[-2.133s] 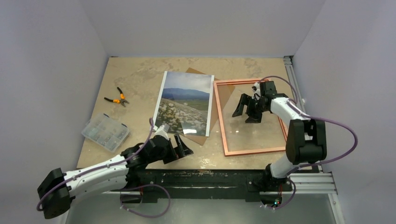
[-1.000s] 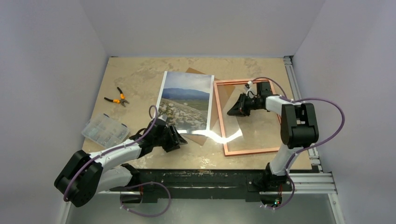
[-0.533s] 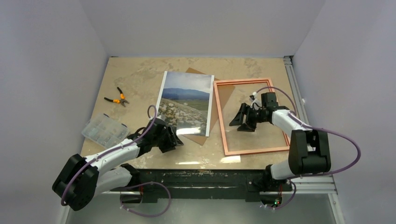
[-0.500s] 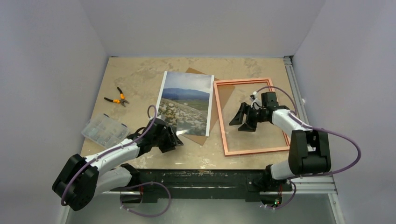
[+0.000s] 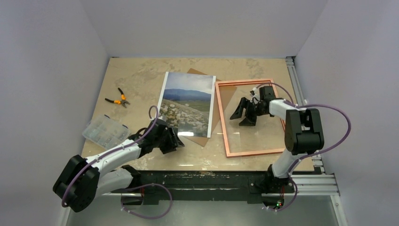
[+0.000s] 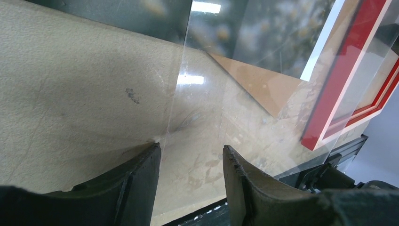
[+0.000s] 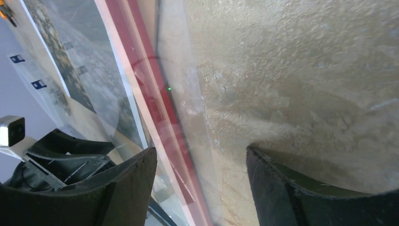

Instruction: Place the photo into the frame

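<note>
The photo (image 5: 186,103) lies face up at mid-table, on the brown backing board (image 5: 201,138). The frame (image 5: 256,152) lies flat to its right, pale side up, and its red side shows in the left wrist view (image 6: 336,89). My left gripper (image 5: 176,141) is open and empty, low on the table at the photo's near edge. In the left wrist view (image 6: 190,148) a clear sheet's edge runs past its left fingertip. My right gripper (image 5: 241,115) is open and empty, inside the frame, at the edge of a clear sheet that lies across the left rail (image 7: 155,94).
Orange-handled pliers (image 5: 117,99) and a clear plastic parts box (image 5: 106,133) lie at the left. A metal rail (image 5: 301,94) runs along the table's right edge. The backing board also shows in the left wrist view (image 6: 263,80).
My left gripper shifted slightly at the photo's near edge, then held still. My right gripper shifted about inside the frame and now sits at about the same spot.
</note>
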You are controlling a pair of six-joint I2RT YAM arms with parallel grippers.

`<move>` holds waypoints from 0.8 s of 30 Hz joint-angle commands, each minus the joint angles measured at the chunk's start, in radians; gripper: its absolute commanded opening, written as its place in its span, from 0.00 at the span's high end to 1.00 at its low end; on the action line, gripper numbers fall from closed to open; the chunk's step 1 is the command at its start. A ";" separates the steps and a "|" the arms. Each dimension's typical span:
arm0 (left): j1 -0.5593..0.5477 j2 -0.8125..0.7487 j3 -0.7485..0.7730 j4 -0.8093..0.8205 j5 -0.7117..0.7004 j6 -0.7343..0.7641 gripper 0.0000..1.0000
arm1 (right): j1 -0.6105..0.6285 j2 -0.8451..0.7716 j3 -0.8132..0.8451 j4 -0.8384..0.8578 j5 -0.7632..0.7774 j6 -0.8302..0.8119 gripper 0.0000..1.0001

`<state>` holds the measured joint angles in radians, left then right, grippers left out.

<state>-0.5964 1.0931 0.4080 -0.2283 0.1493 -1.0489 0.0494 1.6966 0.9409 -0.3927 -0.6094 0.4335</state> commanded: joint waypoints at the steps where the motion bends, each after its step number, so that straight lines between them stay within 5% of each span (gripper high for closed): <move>1: 0.005 0.015 0.034 -0.002 -0.005 0.036 0.50 | -0.004 0.040 -0.031 0.104 -0.163 0.020 0.33; 9: 0.004 0.022 0.033 0.006 0.003 0.036 0.50 | -0.005 0.005 -0.077 0.224 -0.375 0.067 0.45; 12: 0.006 0.030 0.034 0.017 0.010 0.035 0.50 | -0.003 0.003 -0.093 0.271 -0.439 0.102 0.56; 14: 0.004 0.033 0.034 0.019 0.013 0.035 0.50 | -0.003 -0.002 -0.097 0.275 -0.448 0.106 0.66; 21: 0.005 0.039 0.027 0.029 0.017 0.033 0.50 | 0.018 0.006 -0.100 0.283 -0.477 0.116 0.69; 24: 0.005 0.040 0.028 0.027 0.019 0.033 0.50 | 0.028 0.000 -0.091 0.264 -0.467 0.113 0.79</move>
<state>-0.5957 1.1198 0.4194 -0.2161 0.1654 -1.0332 0.0578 1.7313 0.8455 -0.1402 -1.0260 0.5346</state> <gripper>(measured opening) 0.498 0.269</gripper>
